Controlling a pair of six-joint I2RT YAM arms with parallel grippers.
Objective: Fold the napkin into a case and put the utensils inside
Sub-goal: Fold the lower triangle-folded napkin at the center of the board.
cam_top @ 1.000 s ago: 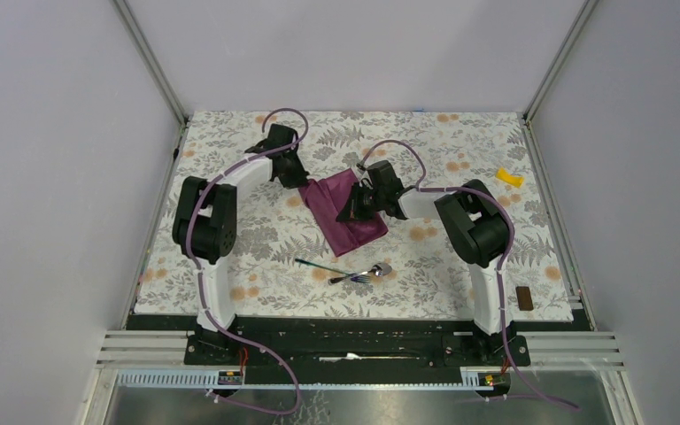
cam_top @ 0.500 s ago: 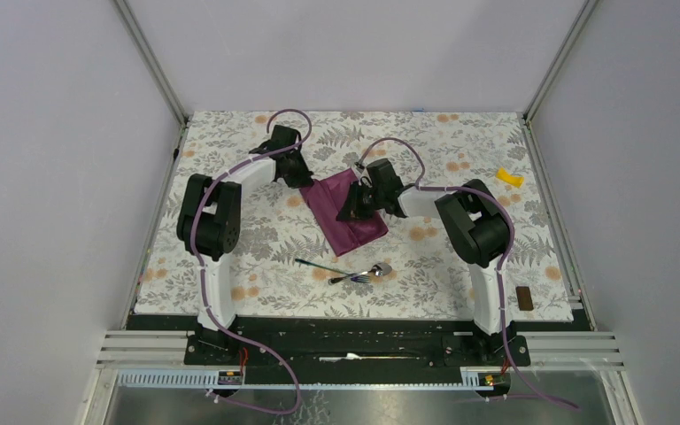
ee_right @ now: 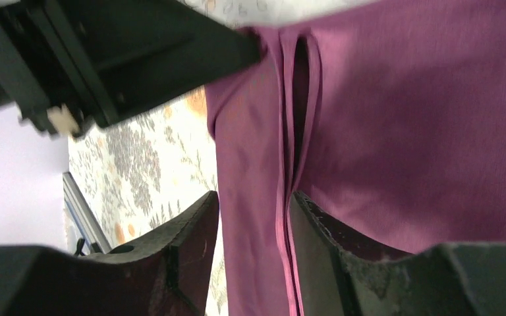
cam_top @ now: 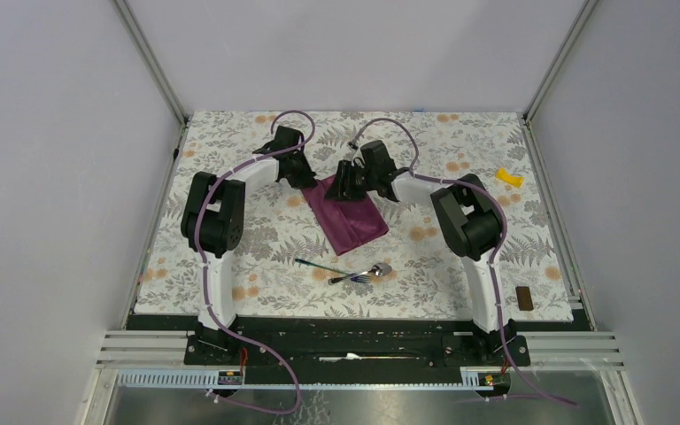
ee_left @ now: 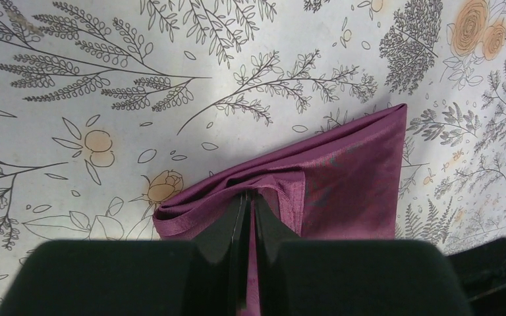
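**A:** Starting at the left, what is that arm doing?

**B:** The left gripper [cam_top: 305, 177] is down at the napkin's far left corner. In its wrist view the two fingers [ee_left: 227, 227] are pressed almost together, with a raised pleat of purple cloth pinched between them.

**A:** And the napkin itself?

**B:** The napkin [cam_top: 351, 217] lies folded into a slanted oblong in the middle of the floral tablecloth [cam_top: 230, 142], with layered edges showing at the pinched corner.

**A:** The right arm?

**B:** The right gripper [cam_top: 343, 188] sits at the napkin's far edge, just beside the left one. Its fingers [ee_right: 191, 243] stand a narrow gap apart over the cloth, and a folded hem runs through that gap. I cannot tell whether they press on it.

**A:** Where are the utensils?

**B:** They are on the tablecloth near the napkin's near end, apart from it. The bluish-handled piece [cam_top: 317, 264] lies left of the spoon [cam_top: 374, 271], and the two cross.

**A:** Farther right?

**B:** A yellow piece [cam_top: 509, 178] lies near the right edge, and a brown block [cam_top: 523, 297] sits at the near right corner.
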